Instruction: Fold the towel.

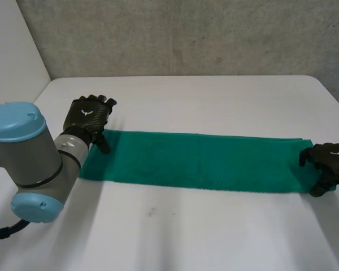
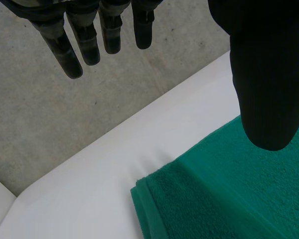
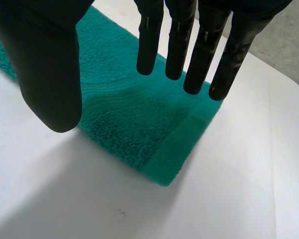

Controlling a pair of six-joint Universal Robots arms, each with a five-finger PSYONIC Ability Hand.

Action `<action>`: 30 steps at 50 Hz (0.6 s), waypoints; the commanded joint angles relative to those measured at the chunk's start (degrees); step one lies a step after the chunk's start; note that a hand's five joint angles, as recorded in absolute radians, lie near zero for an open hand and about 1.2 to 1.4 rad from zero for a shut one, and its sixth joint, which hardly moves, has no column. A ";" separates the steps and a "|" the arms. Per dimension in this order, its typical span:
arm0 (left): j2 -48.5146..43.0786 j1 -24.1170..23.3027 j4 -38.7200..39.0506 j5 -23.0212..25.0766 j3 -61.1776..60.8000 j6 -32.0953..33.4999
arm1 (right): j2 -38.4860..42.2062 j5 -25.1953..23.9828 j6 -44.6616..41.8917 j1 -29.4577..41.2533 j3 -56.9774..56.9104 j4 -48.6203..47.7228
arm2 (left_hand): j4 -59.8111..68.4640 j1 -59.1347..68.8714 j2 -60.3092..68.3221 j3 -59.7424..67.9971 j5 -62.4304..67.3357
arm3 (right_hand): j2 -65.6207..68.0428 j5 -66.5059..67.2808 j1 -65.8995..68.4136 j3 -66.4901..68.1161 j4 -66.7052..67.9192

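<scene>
The towel (image 1: 198, 161) lies as a long green strip on the bench (image 1: 214, 96), running from 9 to 3 o'clock. The left hand (image 1: 89, 116) is at its 9 o'clock end and the right hand (image 1: 330, 164) at its 3 o'clock end. The wrist views add that both hands are released, fingers straight and thumbs apart. They also show doubled layers at the left end.

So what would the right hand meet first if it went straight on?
Probably the green towel, near its short end, just beyond the straight fingertips of the right hand; the gap between them is hard to judge.
</scene>
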 commanded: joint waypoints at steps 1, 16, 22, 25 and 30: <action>0.00 0.00 -0.05 0.00 0.00 -0.06 | 1.05 0.14 -0.26 -0.23 -0.12 -0.89 | -0.07 0.18 0.07 -0.37 -0.92 | 2.12 2.17 5.90 2.37 2.53; 0.00 0.09 -0.05 0.09 -0.08 -0.06 | 7.21 0.75 -1.05 -1.72 -3.02 -4.49 | -0.24 0.01 -0.10 -0.54 -1.09 | 33.05 33.11 36.83 33.30 33.47; 0.00 0.09 -0.05 0.09 -0.08 -0.06 | 7.38 0.93 -2.90 -4.71 -3.82 -4.58 | -0.24 0.01 -0.10 -0.54 -1.09 | 49.49 49.55 53.28 49.75 49.91; 0.00 0.09 -0.05 0.09 -0.08 -0.06 | 7.12 1.54 -2.98 -6.82 -4.69 -4.49 | -0.24 0.01 -0.10 -0.54 -1.09 | 49.49 49.55 53.28 49.75 49.91; 0.00 0.09 -0.05 0.09 -0.08 -0.06 | 7.29 4.78 -3.86 -10.15 -8.63 -4.84 | -0.24 0.01 -0.10 -0.54 -1.09 | 49.49 49.55 53.28 49.75 49.91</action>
